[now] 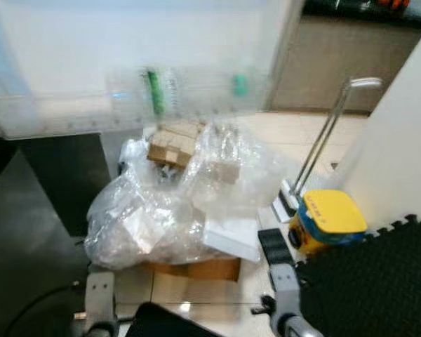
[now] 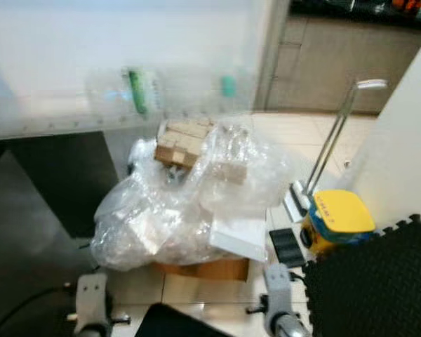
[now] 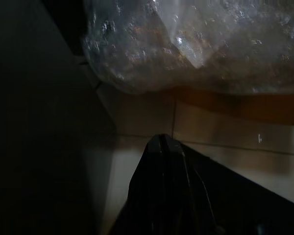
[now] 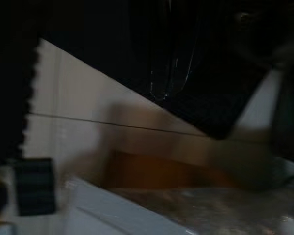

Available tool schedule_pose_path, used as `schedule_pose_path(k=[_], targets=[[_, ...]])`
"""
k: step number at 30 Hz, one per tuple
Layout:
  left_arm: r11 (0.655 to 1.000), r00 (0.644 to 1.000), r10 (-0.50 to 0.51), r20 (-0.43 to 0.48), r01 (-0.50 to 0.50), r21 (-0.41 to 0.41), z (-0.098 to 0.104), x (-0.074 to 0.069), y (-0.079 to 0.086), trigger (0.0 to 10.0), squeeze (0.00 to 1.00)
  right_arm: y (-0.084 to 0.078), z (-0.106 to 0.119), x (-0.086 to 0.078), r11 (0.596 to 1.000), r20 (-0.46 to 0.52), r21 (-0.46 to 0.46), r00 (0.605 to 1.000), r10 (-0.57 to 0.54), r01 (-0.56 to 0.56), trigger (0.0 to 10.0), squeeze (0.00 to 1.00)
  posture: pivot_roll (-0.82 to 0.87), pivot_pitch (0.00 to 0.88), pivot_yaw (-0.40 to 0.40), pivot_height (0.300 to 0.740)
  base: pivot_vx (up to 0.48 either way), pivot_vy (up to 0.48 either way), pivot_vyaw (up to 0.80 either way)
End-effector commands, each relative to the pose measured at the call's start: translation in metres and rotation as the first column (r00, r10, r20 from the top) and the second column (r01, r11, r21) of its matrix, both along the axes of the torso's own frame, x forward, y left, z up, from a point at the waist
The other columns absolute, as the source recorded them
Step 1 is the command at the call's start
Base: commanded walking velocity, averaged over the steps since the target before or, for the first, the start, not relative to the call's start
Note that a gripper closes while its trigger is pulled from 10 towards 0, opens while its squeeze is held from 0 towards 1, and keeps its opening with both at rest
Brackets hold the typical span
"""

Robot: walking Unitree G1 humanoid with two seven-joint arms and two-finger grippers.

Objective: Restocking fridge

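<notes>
We stand before a heap of clear plastic wrap (image 1: 161, 210) on the tiled floor (image 1: 196, 288), with small cardboard boxes (image 1: 172, 146) bundled inside it and a flat brown box (image 1: 203, 267) beneath; a white carton (image 1: 233, 239) lies at its near edge. Behind the heap runs a clear fridge door shelf (image 1: 126, 105), blurred, with a green-capped bottle (image 1: 153, 91) in it; these look to be the stock for the fridge, though we cannot tell more. To the right sit a yellow device (image 1: 330, 217) and a black foam mat (image 1: 379, 281).

Our left claw (image 1: 99, 302) hangs low at the near left of the heap; in the left wrist view its fingers (image 3: 161, 161) seem pressed together, holding nothing. Our right claw (image 1: 284, 288) hangs low by the mat; we cannot tell how far it is parted.

We judge the wrap light, soft and slippery, likely to slide or tear if pinched; the cardboard boxes look stiff and light, so we would take one by its opposite flat sides rather than through loose film.
</notes>
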State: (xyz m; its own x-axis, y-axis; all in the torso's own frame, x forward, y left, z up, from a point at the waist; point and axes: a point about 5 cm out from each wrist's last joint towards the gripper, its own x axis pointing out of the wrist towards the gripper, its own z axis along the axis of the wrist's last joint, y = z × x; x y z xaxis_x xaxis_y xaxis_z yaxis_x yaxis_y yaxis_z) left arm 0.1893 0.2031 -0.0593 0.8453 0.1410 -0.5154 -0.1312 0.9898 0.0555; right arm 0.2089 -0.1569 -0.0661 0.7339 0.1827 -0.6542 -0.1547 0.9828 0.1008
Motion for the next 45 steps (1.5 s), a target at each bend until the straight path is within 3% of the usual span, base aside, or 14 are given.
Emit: schedule_pose_path(k=[1, 6, 20, 23, 27, 30, 33, 34, 37, 38, 40, 43, 44, 45], targets=[[1.000, 1.000, -0.009, -0.018, 0.009, 0.009, -0.003, -0.005, 0.001, 10.0, 0.00, -0.011, 0.000, -0.001, 0.999, -0.007, 0.001, 0.999, -0.052, 0.052, 10.0, 0.00, -0.05, 0.076, -0.048, 0.740, 0.277, 0.000, 0.00], [0.997, 0.997, -0.078, -0.017, 0.078, 0.003, -0.003, -0.004, -0.009, 10.0, 0.00, -0.015, 0.000, -0.002, 0.998, -0.008, -0.037, 0.999, -0.044, 0.043, 10.0, 0.00, -0.06, 0.075, -0.047, 0.740, 0.111, 0.000, 0.00], [0.993, 0.993, -0.115, 0.014, 0.115, 0.028, 0.000, -0.002, -0.012, 10.0, 0.00, -0.024, 0.007, 0.005, 0.999, 0.053, -0.010, 0.998, -0.034, 0.034, 10.0, 0.00, -0.06, 0.079, -0.044, 0.740, 0.000, 0.000, 0.00], [0.987, 0.988, -0.155, 0.024, 0.154, 0.034, 0.001, 0.000, -0.014, 10.0, 0.00, -0.014, 0.021, 0.021, 0.990, 0.138, 0.060, 0.983, 0.121, -0.131, 10.0, 0.00, -0.06, 0.080, -0.038, 0.740, 0.000, 0.000, 0.00], [0.982, 0.982, -0.188, 0.029, 0.187, 0.040, 0.003, 0.002, -0.016, 10.0, 0.00, -0.007, 0.036, 0.036, 0.963, 0.210, 0.145, 0.958, 0.195, -0.227, 10.0, 0.00, -0.07, 0.083, -0.029, 0.740, 0.000, 0.000, 0.00], [0.978, 0.977, -0.209, 0.034, 0.207, 0.037, 0.003, 0.004, -0.018, 10.0, 0.00, 0.002, 0.051, 0.047, 0.891, 0.269, 0.264, 0.915, 0.301, -0.371, 10.0, 0.00, -0.08, 0.081, -0.025, 0.740, 0.000, 0.000, 0.00], [0.961, 0.959, -0.277, 0.064, 0.275, 0.036, 0.007, 0.006, -0.024, 10.0, 0.00, 0.011, 0.077, 0.052, 0.723, 0.332, 0.293, 0.775, 0.537, -0.626, 10.0, 0.00, -0.09, 0.082, -0.020, 0.740, 0.000, 0.000, 0.00], [0.961, 0.959, -0.277, 0.064, 0.275, 0.036, 0.007, 0.006, -0.024, 10.0, 0.00, 0.011, 0.077, 0.052, 0.723, 0.332, 0.293, 0.775, 0.537, -0.626, 10.0, 0.00, -0.09, 0.082, -0.020, 0.740, 0.000, 0.000, 0.00], [0.905, 0.890, -0.425, 0.165, 0.422, 0.050, 0.018, 0.008, -0.037, 10.0, 0.00, 0.007, 0.146, 0.058, 0.497, 0.458, 0.270, 0.564, 0.686, -0.824, 10.0, 0.00, -0.10, 0.078, -0.017, 0.740, 0.000, 0.000, 0.00], [0.890, 0.871, -0.454, 0.188, 0.453, 0.053, 0.020, 0.007, -0.040, 10.0, 0.00, 0.008, 0.161, 0.057, 0.443, 0.493, 0.268, 0.517, 0.700, -0.856, 10.0, 0.00, -0.10, 0.077, -0.018, 0.740, 0.000, 0.000, 0.00], [0.883, 0.862, -0.467, 0.198, 0.466, 0.054, 0.022, 0.007, -0.041, 10.0, 0.00, 0.008, 0.168, 0.057, 0.423, 0.512, 0.267, 0.499, 0.699, -0.866, 10.0, 0.00, -0.10, 0.077, -0.018, 0.740, 0.000, 0.000, 0.00], [0.827, 0.785, -0.550, 0.287, 0.559, 0.056, 0.035, 0.007, -0.051, 10.0, 0.00, 0.018, 0.232, 0.059, 0.268, 0.689, 0.276, 0.384, 0.614, -0.923, 10.0, 0.00, -0.10, 0.080, -0.022, 0.740, 0.000, 0.000, 0.00], [0.827, 0.785, -0.550, 0.287, 0.559, 0.056, 0.035, 0.007, -0.051, 10.0, 0.00, 0.018, 0.232, 0.059, 0.268, 0.689, 0.276, 0.384, 0.614, -0.923, 10.0, 0.00, -0.10, 0.080, -0.022, 0.740, 0.000, 0.000, 0.00], [0.806, 0.755, -0.575, 0.314, 0.589, 0.060, 0.040, 0.007, -0.054, 10.0, 0.00, 0.022, 0.257, 0.057, 0.205, 0.751, 0.251, 0.324, 0.575, -0.946, 10.0, 0.00, -0.10, 0.081, -0.023, 0.740, 0.000, 0.000, 0.00]])
